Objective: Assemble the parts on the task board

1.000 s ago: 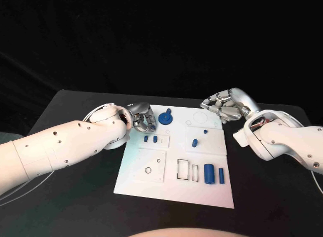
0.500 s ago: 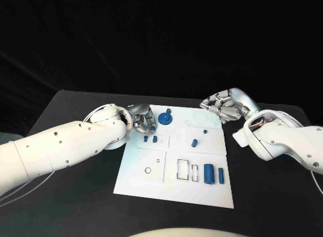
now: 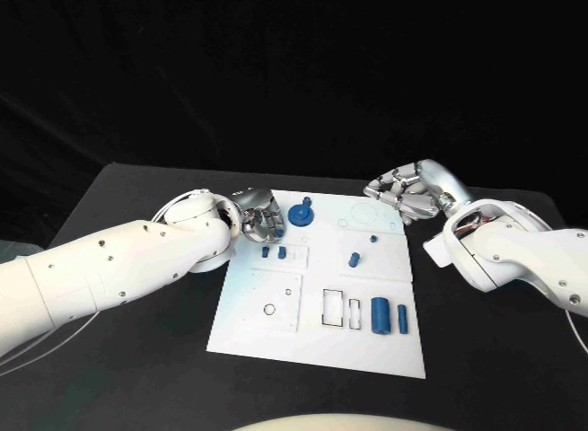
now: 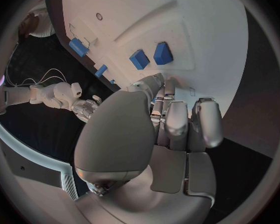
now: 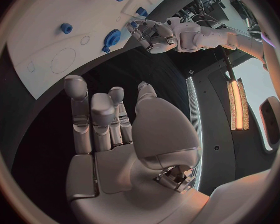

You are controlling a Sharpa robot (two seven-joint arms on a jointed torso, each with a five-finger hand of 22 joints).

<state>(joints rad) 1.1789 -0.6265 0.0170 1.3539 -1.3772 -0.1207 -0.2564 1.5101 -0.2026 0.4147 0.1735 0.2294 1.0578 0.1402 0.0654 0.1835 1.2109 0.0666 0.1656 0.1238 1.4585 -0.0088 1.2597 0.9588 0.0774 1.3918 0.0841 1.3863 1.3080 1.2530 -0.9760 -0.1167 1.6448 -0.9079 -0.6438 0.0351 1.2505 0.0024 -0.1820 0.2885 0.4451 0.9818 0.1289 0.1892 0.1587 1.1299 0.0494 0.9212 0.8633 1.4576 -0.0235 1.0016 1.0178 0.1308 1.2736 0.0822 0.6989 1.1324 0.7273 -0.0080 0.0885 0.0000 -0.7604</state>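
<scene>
— Board status, operator: your white task board point(image 3: 275, 328) lies in the middle of the black table point(image 3: 126, 359), with the blue parts spread across it. A blue gear point(image 3: 302, 215) sits near the far edge, two small blue blocks point(image 3: 275, 253) just beside each other left of centre, a short blue peg point(image 3: 355, 260) near the middle, and two blue cylinders point(image 3: 390, 317) side by side toward the near right.

— And your hands?

— Your left hand point(image 3: 258, 220) hovers at the board's far left edge, just beside the gear, its fingers curled in; you cannot tell from the wrist view whether anything sits between them. Your right hand point(image 3: 407, 193) hangs off the board's far right corner, holding nothing, fingers partly curled and slightly apart in its wrist view point(image 5: 109, 124).

— Anything else on the board?

— Outlined rectangular slots point(image 3: 335, 307) lie just left of the cylinders, and a small ring point(image 3: 269, 311) lies near the left edge.
</scene>
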